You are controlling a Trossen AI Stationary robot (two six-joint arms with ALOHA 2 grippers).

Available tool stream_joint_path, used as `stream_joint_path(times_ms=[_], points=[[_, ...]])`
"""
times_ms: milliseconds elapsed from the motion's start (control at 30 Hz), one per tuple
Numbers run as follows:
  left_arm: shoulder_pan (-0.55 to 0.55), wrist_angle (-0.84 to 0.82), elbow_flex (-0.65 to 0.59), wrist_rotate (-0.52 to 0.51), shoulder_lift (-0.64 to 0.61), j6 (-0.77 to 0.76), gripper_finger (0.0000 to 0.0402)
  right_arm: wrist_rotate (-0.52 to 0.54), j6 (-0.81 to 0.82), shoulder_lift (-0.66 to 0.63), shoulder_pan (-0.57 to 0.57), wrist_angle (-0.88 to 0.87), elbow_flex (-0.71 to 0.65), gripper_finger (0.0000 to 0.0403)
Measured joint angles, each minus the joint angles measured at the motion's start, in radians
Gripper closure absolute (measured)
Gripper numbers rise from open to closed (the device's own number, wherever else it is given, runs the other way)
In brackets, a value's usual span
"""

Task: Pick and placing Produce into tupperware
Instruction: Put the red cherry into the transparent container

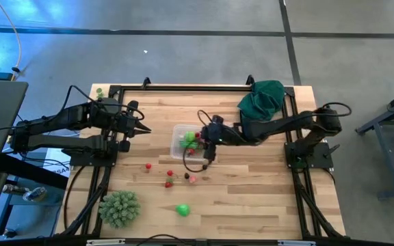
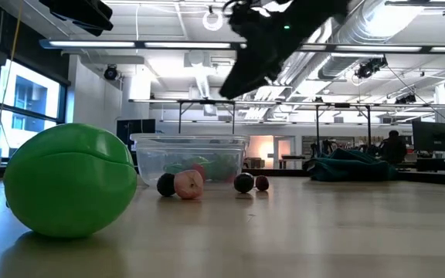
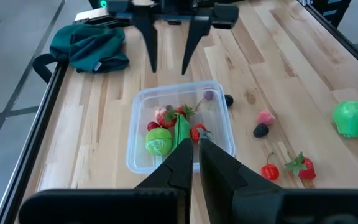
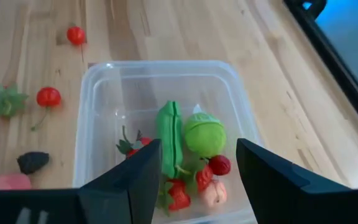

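Green toy fruit (image 2: 69, 180) and several small pieces still loose on table (image 1: 252, 198); tupperware (image 4: 160, 78) mid-table partly filled; right gripper (image 4: 194, 174) above it, fingers apart, empty; left gripper (image 3: 194, 155) closed, waiting at left.

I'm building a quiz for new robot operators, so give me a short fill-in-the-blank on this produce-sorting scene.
1. The right gripper hangs with its fingers ___ above the tupperware.
2. The left gripper waits off to the side with its fingers ___.
3. The long pea pod lies ___ the tupperware.
4. The crumpled cloth at the table's corner is dark ___.

Missing words: open; shut; inside; green
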Motion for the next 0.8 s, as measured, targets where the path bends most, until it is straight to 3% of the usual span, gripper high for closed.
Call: stream_joint_path(times_ms=[433, 600, 800], points=[[0.000, 0.000, 0.000, 0.000, 0.000, 0.000, 0.0383, 0.157, 0.134, -0.224, 0.145, 0.431, -0.481, 0.0204], [0.000, -0.001, 0.000, 0.000, 0.000, 0.000, 0.0383, 0.141, 0.151, -0.223, 0.193, 0.619, -0.618, 0.0204], [0.000, -0.001, 0.000, 0.000, 0.000, 0.000, 0.0383, 0.115, 0.146, -0.157, 0.223, 0.715, -0.650, 0.0204]])
